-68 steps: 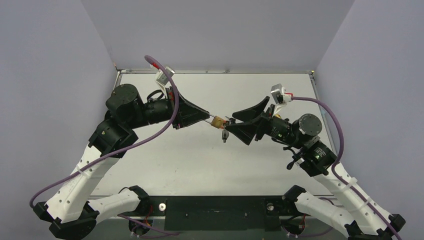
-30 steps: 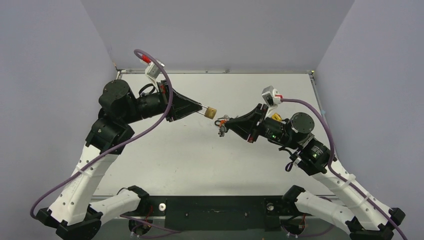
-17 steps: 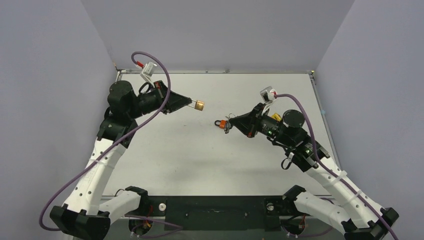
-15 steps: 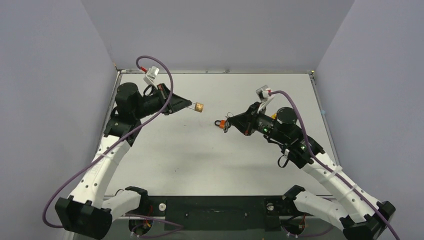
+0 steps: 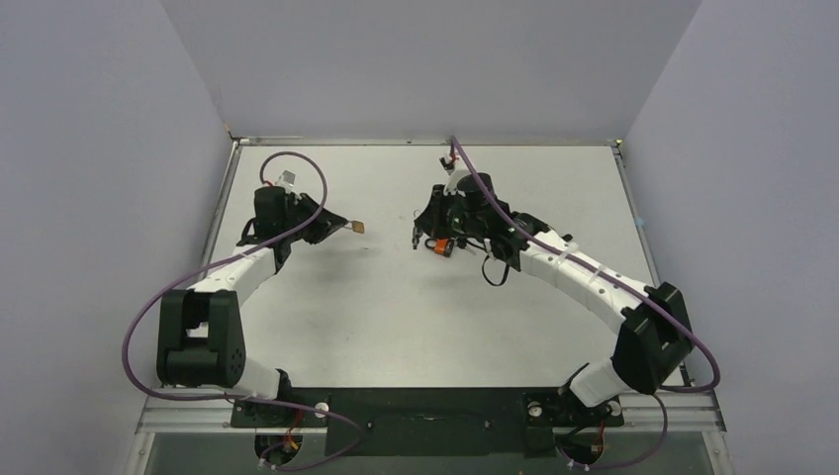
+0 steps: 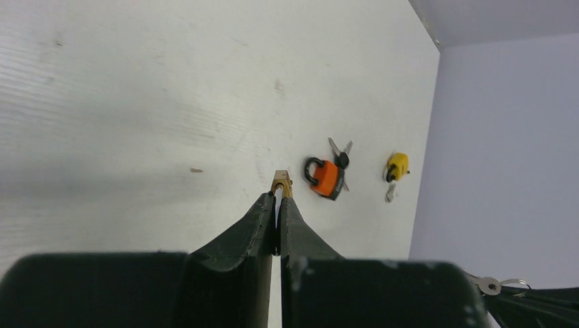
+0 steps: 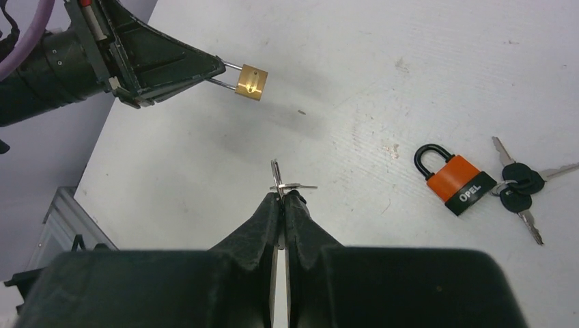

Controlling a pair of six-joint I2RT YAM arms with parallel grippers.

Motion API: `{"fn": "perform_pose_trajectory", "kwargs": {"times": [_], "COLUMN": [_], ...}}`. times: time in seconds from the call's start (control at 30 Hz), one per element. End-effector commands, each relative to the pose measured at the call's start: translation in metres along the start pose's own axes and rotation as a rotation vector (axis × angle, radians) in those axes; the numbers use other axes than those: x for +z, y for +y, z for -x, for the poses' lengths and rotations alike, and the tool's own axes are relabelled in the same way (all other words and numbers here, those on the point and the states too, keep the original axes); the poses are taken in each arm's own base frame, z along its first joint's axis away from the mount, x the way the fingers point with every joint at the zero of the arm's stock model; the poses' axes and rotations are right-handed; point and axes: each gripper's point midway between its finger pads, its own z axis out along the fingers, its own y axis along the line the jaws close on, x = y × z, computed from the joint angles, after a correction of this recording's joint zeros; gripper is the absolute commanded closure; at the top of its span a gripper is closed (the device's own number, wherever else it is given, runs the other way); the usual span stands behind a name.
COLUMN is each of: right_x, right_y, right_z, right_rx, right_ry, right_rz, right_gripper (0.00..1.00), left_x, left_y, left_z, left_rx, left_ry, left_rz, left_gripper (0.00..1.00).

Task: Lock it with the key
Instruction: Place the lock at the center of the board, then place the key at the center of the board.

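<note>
A small brass padlock (image 7: pixel 250 82) hangs in the air at the tip of my left gripper (image 7: pixel 220 67), which is shut on its shackle. In the left wrist view only the padlock's top (image 6: pixel 280 183) shows past my left gripper (image 6: pixel 278 199). My right gripper (image 7: pixel 281 197) is shut on a silver key (image 7: pixel 276 176) with a small ring, its blade sticking up past the fingertips. In the top view the padlock (image 5: pixel 357 228) and key (image 5: pixel 415 237) are a short gap apart above the table's far middle.
An orange padlock (image 7: pixel 457 179) lies shut on the table beside a bunch of black-headed keys (image 7: pixel 519 186), just right of my right gripper. A yellow padlock (image 6: pixel 397 166) lies farther right. The table's far rim (image 5: pixel 425 142) and the grey walls stand close behind.
The brass padlock and key, together at first, have drawn apart. My left arm pulled back left with the padlock; my right arm stretched toward the far middle with the key. Both arms sit lower now.
</note>
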Motion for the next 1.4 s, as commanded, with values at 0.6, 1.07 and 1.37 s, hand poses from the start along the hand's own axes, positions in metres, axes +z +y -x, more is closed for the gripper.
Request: {"fn": "perform_pose_trajectory", "kwargs": {"times": [0.6,1.07,1.37], "right_x": [0.181,0.227,0.232], "right_y": [0.048,0.035,0.038], "right_z": [0.009,-0.033,-0.047], "right_rx": [0.15,0.183,0.202], "right_ry": [0.021,0.103,0.149], "right_rz": [0.086,0.055,0.056], "right_gripper": [1.0,1.0,0.85], "left_x": [0.02,-0.032,-0.052], "left_y": [0.158,0.124,0.049], "left_z": [0.007,0.052,0.052], "left_rx": [-0.239,-0.085,0.043], "left_ry": [-0.013,-0.154,-0.148], "left_rz": [0.473,0.549,0.354], "left_gripper": [0.64,0.57,0.54]}}
